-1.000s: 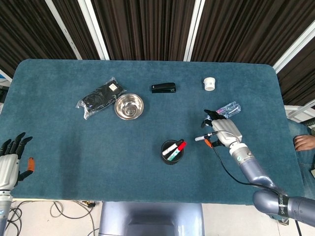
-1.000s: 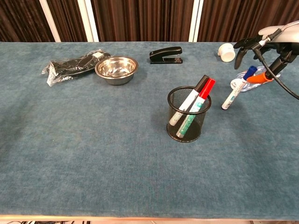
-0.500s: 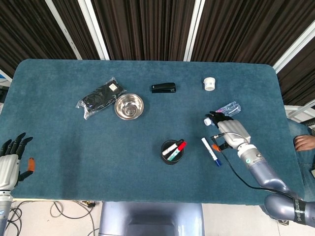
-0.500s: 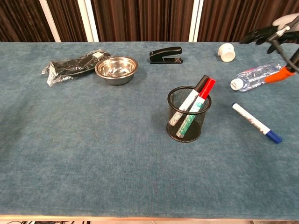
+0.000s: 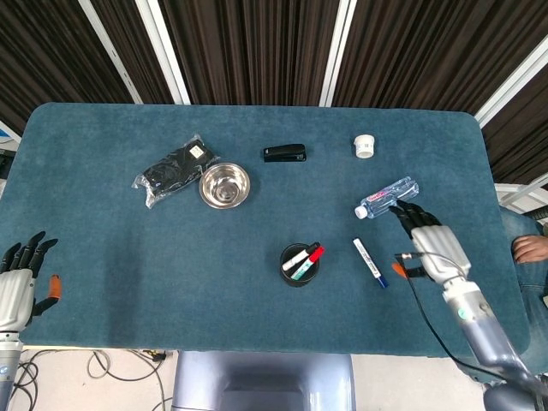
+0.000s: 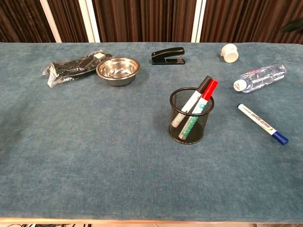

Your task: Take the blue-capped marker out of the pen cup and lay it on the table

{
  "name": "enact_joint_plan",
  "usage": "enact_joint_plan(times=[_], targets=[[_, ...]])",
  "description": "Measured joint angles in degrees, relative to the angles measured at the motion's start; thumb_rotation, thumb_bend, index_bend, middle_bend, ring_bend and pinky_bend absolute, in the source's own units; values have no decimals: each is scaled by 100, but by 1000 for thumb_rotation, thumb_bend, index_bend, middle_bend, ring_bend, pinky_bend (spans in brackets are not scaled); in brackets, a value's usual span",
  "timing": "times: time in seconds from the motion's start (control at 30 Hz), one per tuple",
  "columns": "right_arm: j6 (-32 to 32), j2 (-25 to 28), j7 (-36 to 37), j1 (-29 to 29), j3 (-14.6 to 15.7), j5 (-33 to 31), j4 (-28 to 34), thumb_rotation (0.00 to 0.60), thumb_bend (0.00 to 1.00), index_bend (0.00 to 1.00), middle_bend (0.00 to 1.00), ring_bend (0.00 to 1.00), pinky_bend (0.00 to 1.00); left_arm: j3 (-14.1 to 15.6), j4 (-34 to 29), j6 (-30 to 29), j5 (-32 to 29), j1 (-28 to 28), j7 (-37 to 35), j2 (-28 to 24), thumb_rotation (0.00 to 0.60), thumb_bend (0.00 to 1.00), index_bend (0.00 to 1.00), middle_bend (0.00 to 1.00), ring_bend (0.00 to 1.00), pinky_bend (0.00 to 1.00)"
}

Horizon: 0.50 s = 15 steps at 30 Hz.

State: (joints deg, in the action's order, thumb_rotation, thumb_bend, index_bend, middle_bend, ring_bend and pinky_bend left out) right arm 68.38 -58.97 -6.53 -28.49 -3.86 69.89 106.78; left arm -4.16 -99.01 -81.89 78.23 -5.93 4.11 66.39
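Note:
The blue-capped marker (image 5: 369, 262) (image 6: 262, 124) lies flat on the table, right of the black mesh pen cup (image 5: 300, 265) (image 6: 191, 115). Its cap points toward the front edge. The cup still stands upright with a black-capped and a red-capped marker in it. My right hand (image 5: 432, 247) hovers to the right of the marker, fingers spread and holding nothing; the chest view shows only its fingertips. My left hand (image 5: 19, 276) rests open at the far left front corner, above the table top.
A clear water bottle (image 5: 388, 198) (image 6: 260, 77) lies behind the marker. A white cap (image 5: 365, 146), a black stapler (image 5: 284, 153), a steel bowl (image 5: 225, 186) and a black bagged item (image 5: 172, 171) sit further back on the blue table (image 5: 128, 257).
My right hand let go of the blue-capped marker, which dropped flat onto the table. The hand then drew back to the right and almost out of the chest view. The left hand stayed still.

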Motion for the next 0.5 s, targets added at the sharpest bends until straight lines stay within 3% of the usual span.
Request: enact_joint_plan(times=[0.17,0.27,0.5], targets=[[1382,-592,82,983,479,1088,-556,600,286,26,0,0,157,-2,-1,-23,22,2,11,9,600,565,148,37,109,39],[1942,-978,35,1497,714,1425,-985,600,286,26,0,0,157,-3,1,-29,29,4,-1,2,600,565,148,36,109,39],[2555,-1419,-91,2091,940,1842,-1486,600,286,26,0,0,157,10,5,-37,69,3,10,3,600,565,147,36,108,39]])
